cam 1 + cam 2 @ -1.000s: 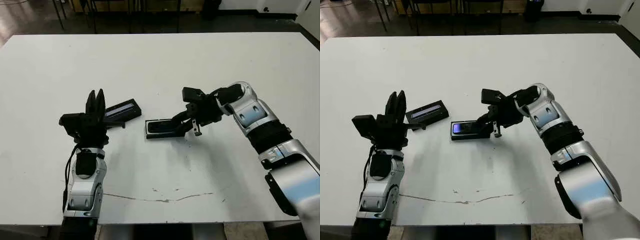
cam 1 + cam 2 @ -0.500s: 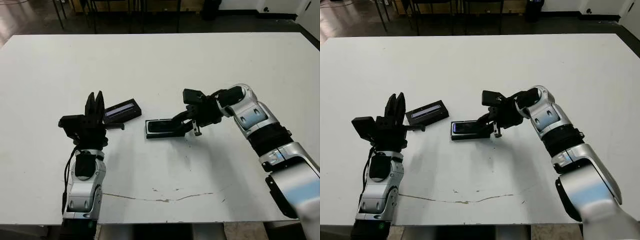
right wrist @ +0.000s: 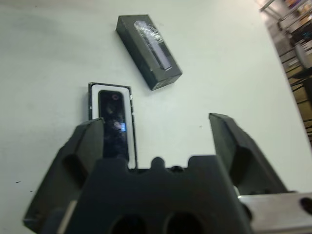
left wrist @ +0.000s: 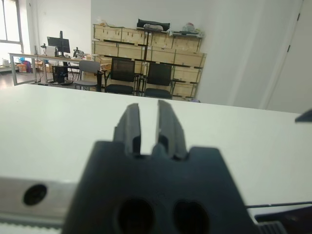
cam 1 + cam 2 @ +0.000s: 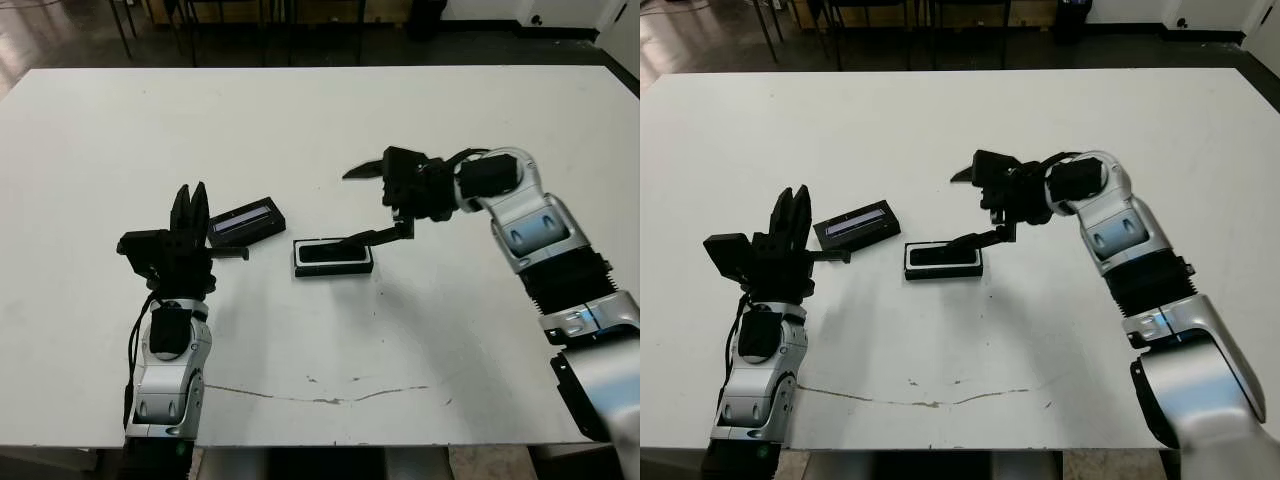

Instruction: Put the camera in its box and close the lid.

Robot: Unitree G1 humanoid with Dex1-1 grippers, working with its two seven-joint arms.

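Observation:
The camera (image 3: 114, 122), a slim black bar with a small bluish screen, lies flat inside the white-lined box (image 5: 297, 266) at the table's middle. My right gripper (image 5: 368, 205) hovers just right of and above the box. It is open wide, and its lower finger reaches down toward the box's right end. The lid (image 5: 245, 222), black with a pale glossy strip, rests on the table to the left of the box. Further left, my left gripper (image 5: 191, 205) points upward beside the lid, shut on nothing.
Beyond the far edge of the white table (image 5: 320, 120) are chairs and wooden crates. A thin dark crack mark (image 5: 320, 398) runs across the table near its front edge.
My right gripper, which was low over the box with the camera, has let go, opened wide and risen up and to the right. The camera now lies in the box. The left arm has not moved.

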